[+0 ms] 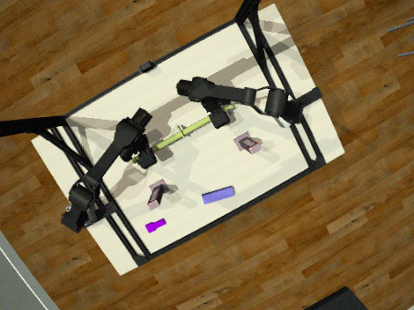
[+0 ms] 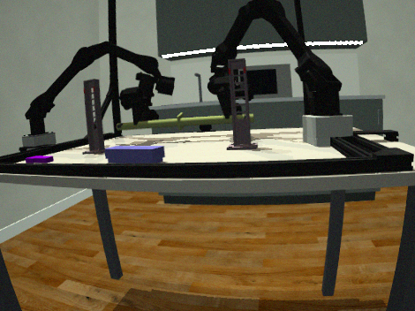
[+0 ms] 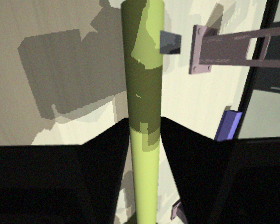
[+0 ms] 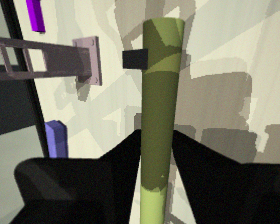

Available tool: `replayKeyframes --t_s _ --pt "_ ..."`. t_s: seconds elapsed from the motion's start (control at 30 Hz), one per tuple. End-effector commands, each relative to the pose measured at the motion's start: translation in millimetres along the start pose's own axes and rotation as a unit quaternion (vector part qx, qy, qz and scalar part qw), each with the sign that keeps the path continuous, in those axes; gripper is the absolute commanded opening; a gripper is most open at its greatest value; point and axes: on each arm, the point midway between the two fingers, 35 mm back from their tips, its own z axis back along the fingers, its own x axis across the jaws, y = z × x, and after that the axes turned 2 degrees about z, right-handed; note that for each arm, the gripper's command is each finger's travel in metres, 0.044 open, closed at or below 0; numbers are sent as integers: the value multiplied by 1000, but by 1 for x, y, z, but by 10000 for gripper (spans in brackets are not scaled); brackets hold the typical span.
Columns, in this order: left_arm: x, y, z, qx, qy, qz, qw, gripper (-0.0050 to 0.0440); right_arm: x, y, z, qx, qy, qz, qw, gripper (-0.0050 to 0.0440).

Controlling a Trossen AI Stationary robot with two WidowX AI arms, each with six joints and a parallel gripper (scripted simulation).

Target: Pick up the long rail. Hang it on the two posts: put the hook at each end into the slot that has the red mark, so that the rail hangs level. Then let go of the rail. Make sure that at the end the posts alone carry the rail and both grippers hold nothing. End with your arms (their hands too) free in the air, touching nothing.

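1. Currently, the long rail (image 1: 195, 126) (image 2: 169, 123) (image 3: 145, 100) (image 4: 160, 110) is gripped by both sets of fingers: the left gripper (image 1: 218, 116) (image 2: 230, 111) (image 3: 144, 122) (image 4: 0, 0) is closed on it towards one end.
2. Likewise, the right gripper (image 1: 144, 155) (image 2: 142, 119) (image 4: 156, 134) is closed on it towards the other end.
3. Between the two pairs of fingers, a small peg (image 1: 181, 130) (image 2: 179, 116) is carried by the rail, which is held above the worktop (image 1: 198, 164) (image 2: 199, 148), clear of both slots.
4. Beyond each pair of fingers, a dark block (image 3: 170, 42) (image 4: 135, 59) is seen at the rail's side.
5. One upright post (image 1: 253, 144) (image 2: 242, 135) (image 3: 225, 48) is placed nearer the left fingers, another post (image 1: 154, 196) (image 2: 94, 135) (image 4: 65, 61) nearer the right ones; red marks are borne by both.
6. Well apart from the fingers, a blue block (image 1: 218, 195) (image 2: 134, 154) (image 3: 228, 125) (image 4: 57, 140) and a purple piece (image 1: 155, 225) (image 2: 40, 159) (image 4: 35, 15) are left lying.
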Motion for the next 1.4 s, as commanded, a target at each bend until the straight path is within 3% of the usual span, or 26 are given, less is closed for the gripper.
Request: replayKeyframes --t_s 0.0,0.57,1.0,1.23,1.3,1.37 --pt "0 -1 0 -1 14 0 1000 0 0 0 0 -1 -12 0 1000 0" --pt "20 -1 -30 47 0 32 998 0 0 1 0 -48 -1 31 998 0" --pt "21 0 -32 49 0 34 998 0 0 1 0 -50 0 32 998 0" --pt "21 0 -32 49 0 34 998 168 0 1 0 -50 0 32 998 0" --pt "21 0 -32 49 0 34 998 168 0 1 0 -50 0 32 998 0" --pt "21 0 -31 49 0 34 998 216 0 2 -1 -50 0 32 998 0"
